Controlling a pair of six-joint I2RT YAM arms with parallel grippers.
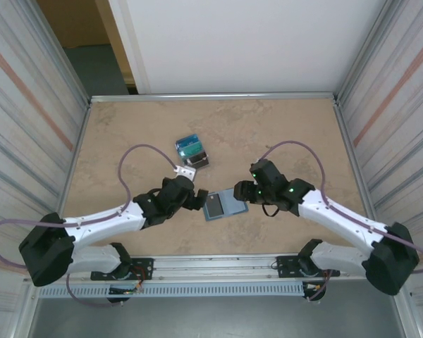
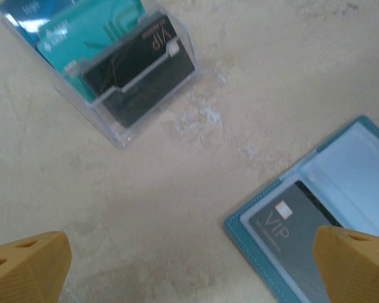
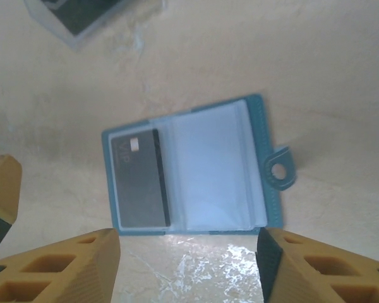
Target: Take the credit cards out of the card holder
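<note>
One dark card (image 3: 139,180) sits in your card holder (image 3: 208,170), open on the table (image 1: 282,127) between your left gripper (image 2: 191,252) and right gripper (image 3: 188,246), both spread and empty; the clear stand (image 2: 117,126) nearby holds blue, teal and black cards (image 2: 88,35).

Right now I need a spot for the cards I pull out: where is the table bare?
The table is bare from the clear box to the right rim, and along the far edge. It is crowded mid-table, where the left gripper and right gripper flank the open wallet.

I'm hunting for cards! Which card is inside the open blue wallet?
The dark grey VIP card, pocketed in the wallet. The black card, teal card and blue card sit in the clear stand.
</note>
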